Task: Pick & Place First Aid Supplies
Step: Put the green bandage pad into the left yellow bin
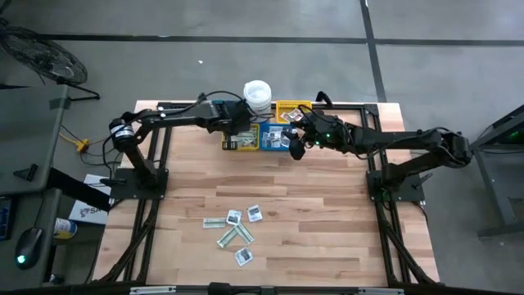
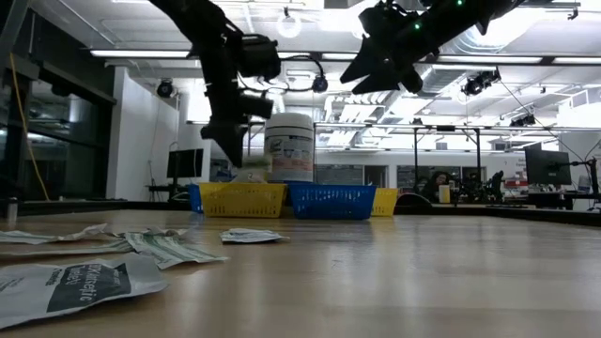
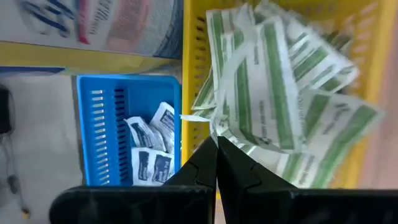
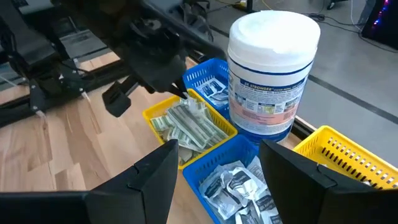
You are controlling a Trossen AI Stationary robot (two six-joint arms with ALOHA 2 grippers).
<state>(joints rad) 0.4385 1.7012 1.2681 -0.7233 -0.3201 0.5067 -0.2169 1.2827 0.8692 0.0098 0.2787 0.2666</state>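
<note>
Green-striped packet (image 3: 211,119) pinched in the closed left gripper (image 3: 216,149) over the yellow bin (image 3: 191,74): release low, centred. Right gripper (image 4: 217,155) hovers part open, empty.

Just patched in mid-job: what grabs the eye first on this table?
Both arms crowd the far edge, where a white tub stands among blue and yellow bins. The left gripper, shut, hangs over the yellow bin of green-striped packets; the right gripper hovers open nearby. Loose packets lie scattered mid-table.
</note>
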